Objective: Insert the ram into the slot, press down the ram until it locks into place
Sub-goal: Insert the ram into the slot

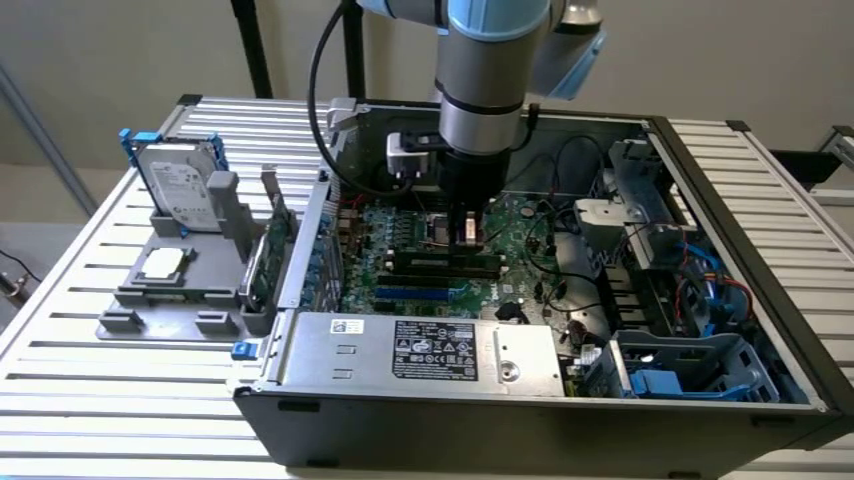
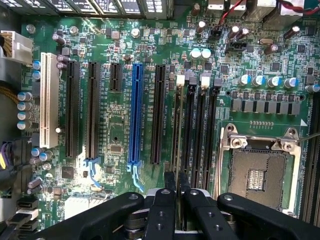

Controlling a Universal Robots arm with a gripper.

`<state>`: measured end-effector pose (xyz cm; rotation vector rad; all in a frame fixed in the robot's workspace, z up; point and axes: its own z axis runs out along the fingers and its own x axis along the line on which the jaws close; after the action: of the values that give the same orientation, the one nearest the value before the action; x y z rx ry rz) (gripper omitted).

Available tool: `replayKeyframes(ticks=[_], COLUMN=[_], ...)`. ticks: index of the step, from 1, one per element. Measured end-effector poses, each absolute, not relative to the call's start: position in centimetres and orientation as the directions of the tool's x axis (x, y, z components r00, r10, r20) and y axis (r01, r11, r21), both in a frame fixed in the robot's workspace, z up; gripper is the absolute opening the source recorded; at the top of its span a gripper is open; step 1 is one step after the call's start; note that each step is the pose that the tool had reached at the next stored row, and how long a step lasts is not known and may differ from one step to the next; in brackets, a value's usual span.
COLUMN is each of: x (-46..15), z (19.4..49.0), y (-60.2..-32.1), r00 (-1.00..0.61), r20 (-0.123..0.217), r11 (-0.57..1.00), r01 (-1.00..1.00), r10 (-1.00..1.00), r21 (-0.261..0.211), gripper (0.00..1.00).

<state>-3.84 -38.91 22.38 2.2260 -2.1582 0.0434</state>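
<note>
Wrist view: the gripper is narrowed on the ram, its two dark fingers pinching one end. The stick shows edge-on as a thin pale line running straight out from between them. It lies along the slot, the outermost of a bank of four long black sockets, with the other three slots just beside it, on the side of the gripper where the square silver processor socket sits. The long blue socket lies on the gripper's other side and is apart from the work.

In the exterior view the gripper reaches straight down into the open computer case on the slatted tabletop. Its tip is low over the motherboard, at the bank of black slots.

As for progress, the ram looks lined up with its slot and brought down to it, so fetching and aligning appear done. I cannot tell how deep the stick sits. The white clip at the slot's far end from the gripper is visible, but not whether it has closed on the ram, and the near clip is hidden under the fingers. With the gripper clamped on the stick, I judge that the press to lock is not yet shown as finished.
</note>
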Motion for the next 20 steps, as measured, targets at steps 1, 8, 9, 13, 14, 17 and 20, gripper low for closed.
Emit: replayKeyframes(ticks=[1,8,9,13,14,17,20], x=[-3.8,-3.8,-3.8,-3.9,-3.9,-4.0,-4.0], z=[22.4,23.9,24.3,25.0,25.0,25.0,25.0], y=[-38.9,-38.9,-38.9,-38.9,-38.9,-38.9,-38.9], r00=[0.031,0.031,0.031,0.031,0.031,0.031,0.031], r20=[0.049,0.048,0.049,0.048,0.047,0.048,0.048], r11=[-0.031,-0.03,-0.031,-0.031,-0.031,-0.031,-0.031], r01=[-0.999,-0.999,-0.999,-0.999,-0.999,-0.999,-0.999], r10=[-0.998,-0.998,-0.998,-0.998,-0.998,-0.998,-0.998], r21=[0.01,0.01,0.011,0.011,0.011,0.011,0.011], gripper=[0.13,0.22,0.22,0.22,0.2,0.11,0.11])
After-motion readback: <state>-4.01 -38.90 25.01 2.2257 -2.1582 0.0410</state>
